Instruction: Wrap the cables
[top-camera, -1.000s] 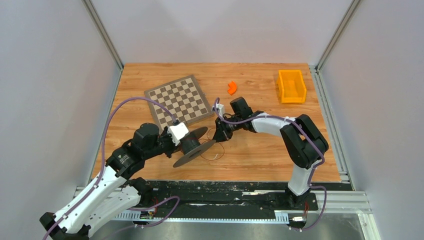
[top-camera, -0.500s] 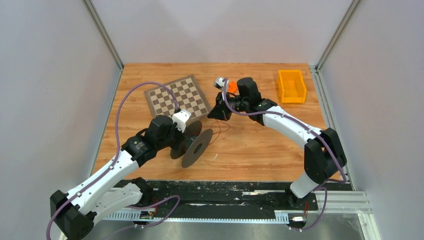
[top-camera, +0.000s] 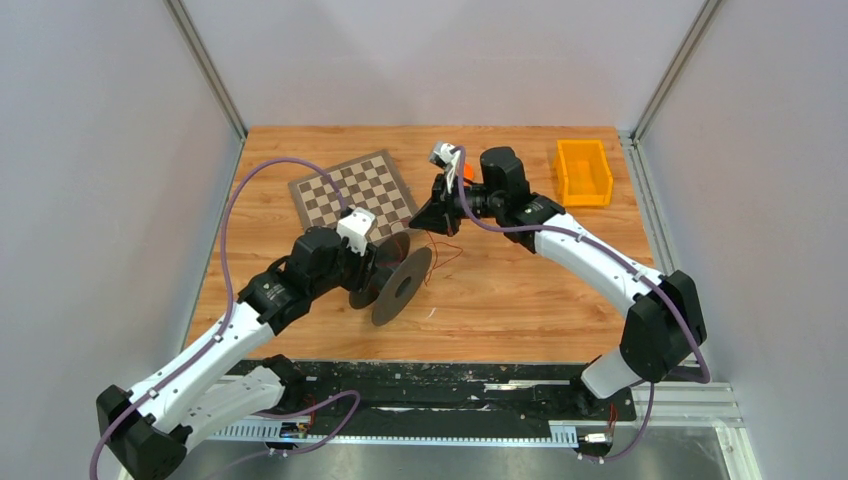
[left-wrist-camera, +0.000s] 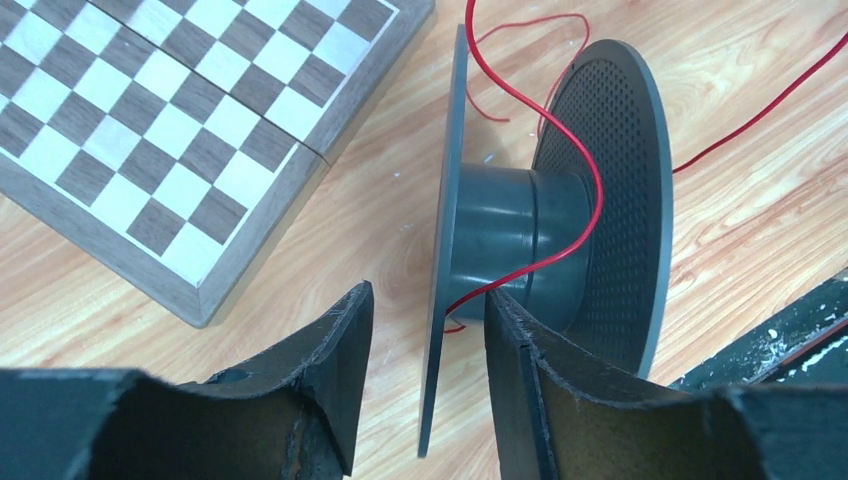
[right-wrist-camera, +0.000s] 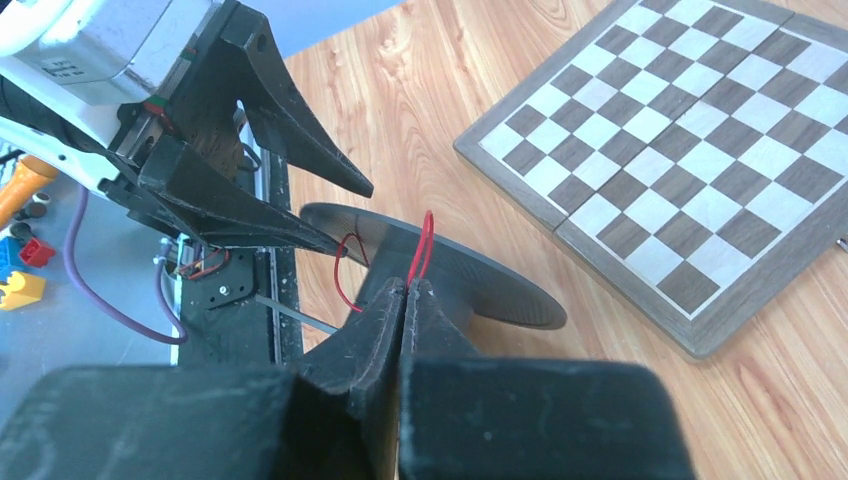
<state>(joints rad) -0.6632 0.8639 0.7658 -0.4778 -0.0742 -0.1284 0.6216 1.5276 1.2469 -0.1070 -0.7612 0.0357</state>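
Reaching long with the right arm (top-camera: 590, 255) now: up from beside the spool (top-camera: 398, 285) a second ago, out to the far side by the corner of the chessboard (top-camera: 355, 200). Swinging the left arm (top-camera: 250, 320) round as well, turning that spool while it stays steeply on edge, then nudging it a touch rightward in the last half second.

Straddling the near flange with the left gripper (left-wrist-camera: 425, 380): fingers (left-wrist-camera: 330, 380) apart, one tucked between the flanges beside the hub, no squeeze to be seen. Pinching with the right gripper (right-wrist-camera: 406, 292), pads (right-wrist-camera: 375, 335) together on the wire (left-wrist-camera: 592, 170). Drawn up from the spool to that pinch, draped once across the hub, with loose red curls lying on the wood between spool and right gripper.

Probably setting tension for a turn. Barely one pass on so far, with most of the winding ahead. Likely to slide off the hub if allowed any slack.

Boxed in by plain grey walls (top-camera: 100, 150) on three sides. Working on a wood-grain table (top-camera: 520, 320), matte, with a few pale specks. Sharing it with the chessboard at far left, a yellow bin (top-camera: 583, 172) well apart at far right, and an orange bit (top-camera: 468, 171) peeking from behind the right wrist.
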